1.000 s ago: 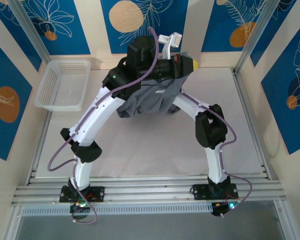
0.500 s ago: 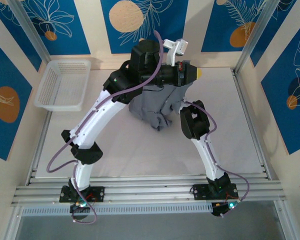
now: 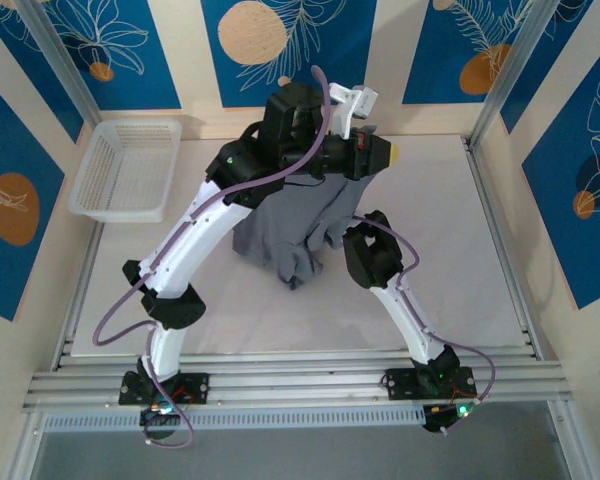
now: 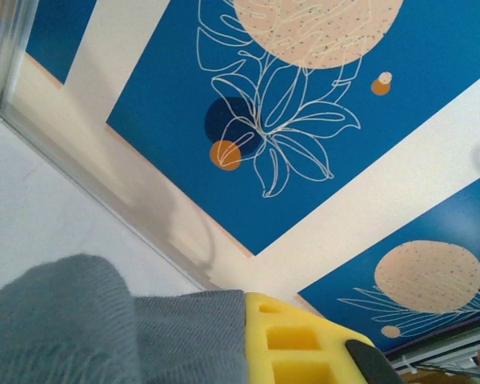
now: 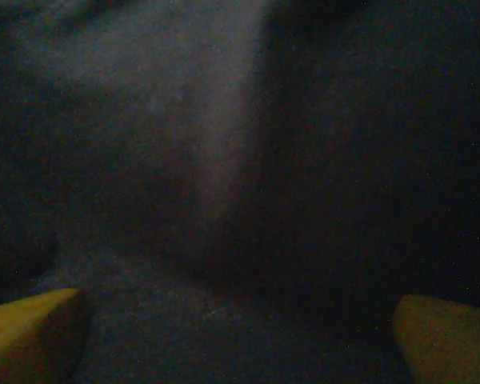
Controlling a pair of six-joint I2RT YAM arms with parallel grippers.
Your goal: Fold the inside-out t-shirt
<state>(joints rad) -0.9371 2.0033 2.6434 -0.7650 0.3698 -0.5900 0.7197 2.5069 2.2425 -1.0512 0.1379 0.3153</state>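
Observation:
The inside-out t-shirt point(image 3: 285, 235) is slate grey and hangs bunched from my left gripper point(image 3: 380, 155), raised over the far middle of the table. Its lower folds rest on the white table point(image 3: 230, 310). In the left wrist view grey cloth point(image 4: 144, 336) lies pressed against the yellow finger point(image 4: 304, 344), so the left gripper point(image 4: 250, 328) is shut on the shirt. My right gripper point(image 5: 240, 336) is open, its yellow fingertips point(image 5: 32, 320) wide apart at the frame's corners, facing dark shirt cloth point(image 5: 224, 160) close in front with nothing pinched. The right wrist point(image 3: 370, 255) sits just right of the hanging cloth.
A white mesh basket point(image 3: 125, 170) stands at the far left of the table. Aluminium frame posts point(image 3: 495, 75) and blue patterned walls close in the back and sides. Bare table surface lies in front of the shirt and to its right.
My right gripper opened and let go of the shirt, then drew back toward the near side. The released side dropped and the shirt now hangs bunched from the left gripper alone.

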